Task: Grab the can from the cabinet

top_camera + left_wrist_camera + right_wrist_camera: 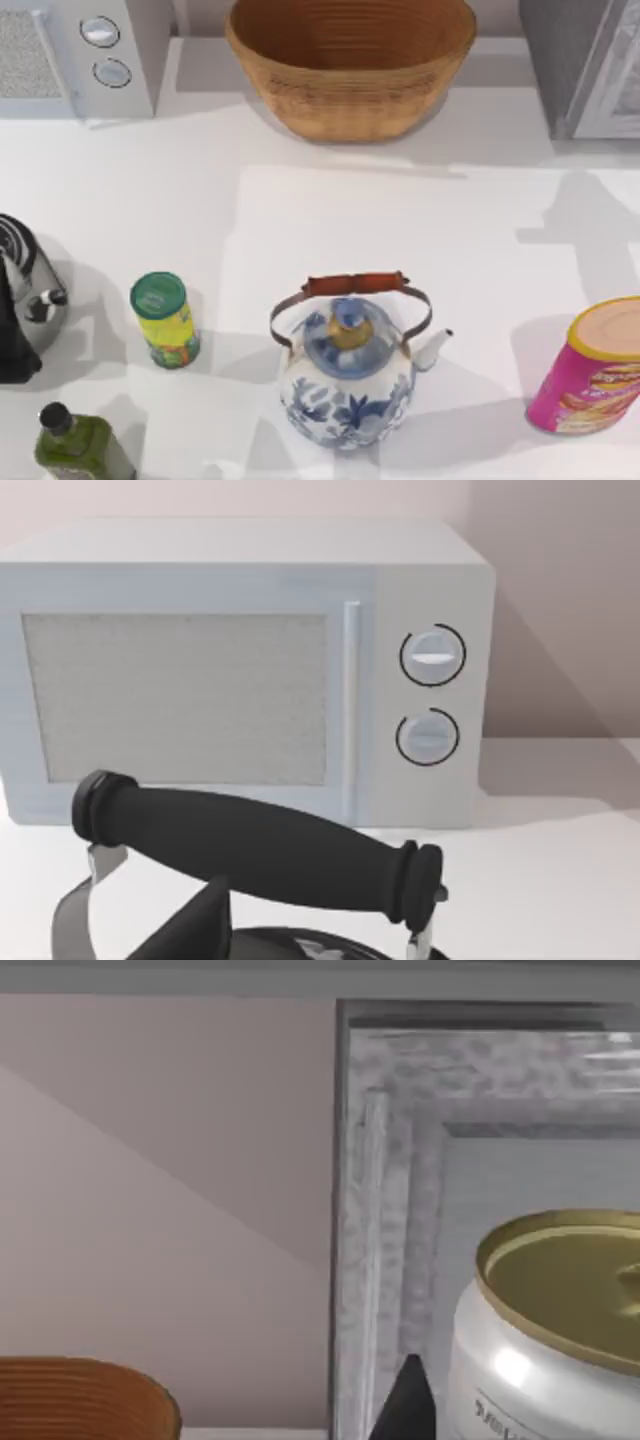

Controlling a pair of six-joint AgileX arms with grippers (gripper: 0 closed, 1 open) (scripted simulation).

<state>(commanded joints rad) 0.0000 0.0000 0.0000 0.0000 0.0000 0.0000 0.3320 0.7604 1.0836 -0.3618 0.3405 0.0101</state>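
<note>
The can (545, 1330) has a dull gold round top and a silvery-grey side. It stands upright in front of the cabinet (385, 1210), close to the right wrist camera. The cabinet's mottled grey frame rises beside it. A dark part of my right gripper (405, 1400) sits right beside the can, between it and the frame; I cannot tell whether they touch. In the top view the cabinet (600, 70) stands at the back right corner. My left arm hangs over the black kettle handle (260, 845) at the table's left and faces the microwave (250, 670).
A wicker basket (350, 65) stands at the back middle and the microwave (85, 55) at the back left. Toward the front are a green-lidded can (165, 320), a blue-and-white teapot (350, 375), a pink canister (595, 370), a green bottle (75, 445) and a black kettle (25, 300).
</note>
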